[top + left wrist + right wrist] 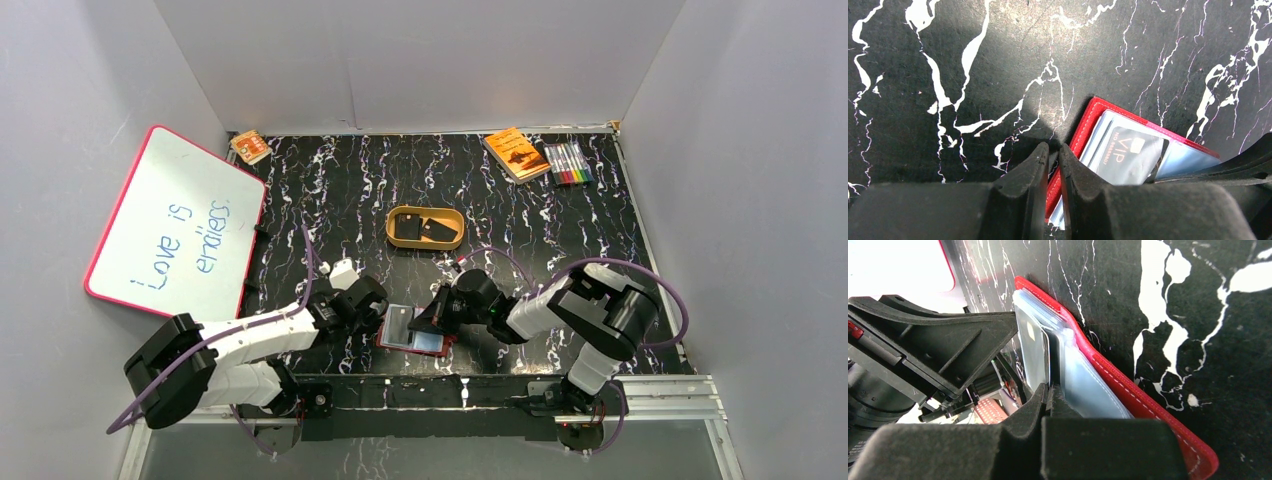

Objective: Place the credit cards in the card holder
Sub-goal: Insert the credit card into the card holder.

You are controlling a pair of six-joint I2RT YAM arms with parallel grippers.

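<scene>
The black marbled table [330,200] carries the card holder [405,328] at its near edge, lying open with its clear pockets facing up, and both arms meet over it. The left gripper [1053,152] is at the holder's left side, its jaws drawn almost together and set around the red border, not yet gripping the holder. The right gripper [1048,390] comes in from the holder's right with its jaws pressed fully together, the tips against the clear pocket leaves; whether they pinch a card edge cannot be told. Beyond the holder, well apart toward the back of the table, the tan oval dish [392,228] holds more black credit cards [425,230]. One black credit card marked VIP [1128,152] sits within a pocket of the holder, just beside the left fingers. The step in hand looks like seating this card; the next move likely calls for a steady hold on the border while the card is pushed fully home
</scene>
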